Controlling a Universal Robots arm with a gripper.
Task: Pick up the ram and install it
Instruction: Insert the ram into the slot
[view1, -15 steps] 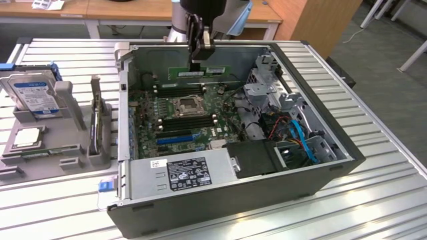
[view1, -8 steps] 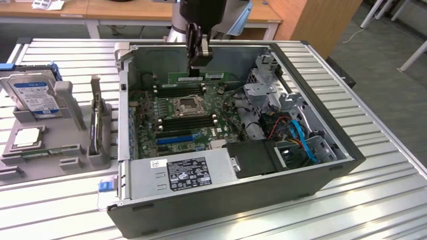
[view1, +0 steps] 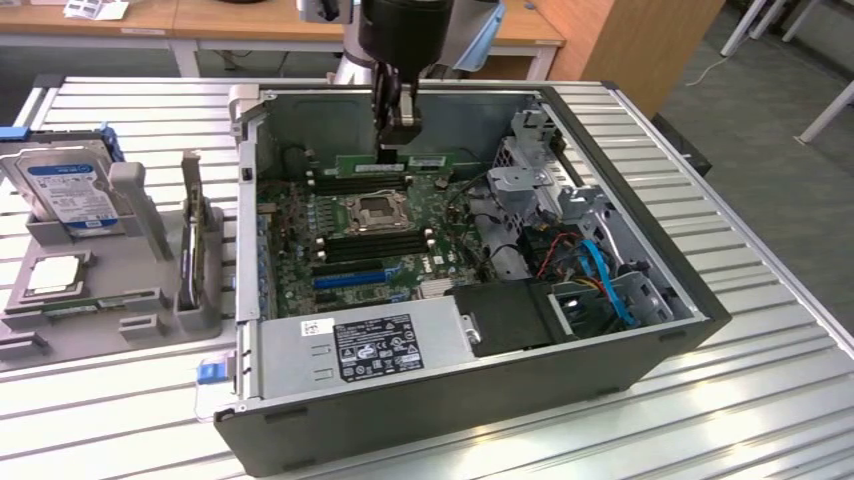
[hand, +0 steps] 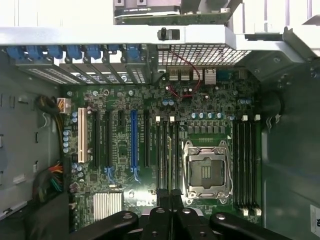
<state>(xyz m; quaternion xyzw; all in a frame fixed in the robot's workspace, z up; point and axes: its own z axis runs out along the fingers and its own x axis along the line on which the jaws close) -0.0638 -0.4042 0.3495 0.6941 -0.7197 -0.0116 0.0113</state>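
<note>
The ram (view1: 441, 161) is a long green stick held level over the far part of the motherboard (view1: 300, 215), inside the open computer case (view1: 481, 395). My gripper (view1: 394, 140) comes down from above and is shut on the stick near its middle. The stick hangs just above the black memory slots (view1: 380, 181) behind the processor socket (view1: 376, 207). In the wrist view my black fingers (hand: 162, 220) stand close together over a pair of slots (hand: 167, 150) beside the socket (hand: 206, 170).
On the exterior view's left, a grey holder (view1: 140, 210) carries a hard drive (view1: 67, 190), a standing expansion card (view1: 194, 240) and a square processor (view1: 54, 275). The power supply (view1: 367, 345), drive cage (view1: 534, 190) and blue cables (view1: 601, 275) crowd the case.
</note>
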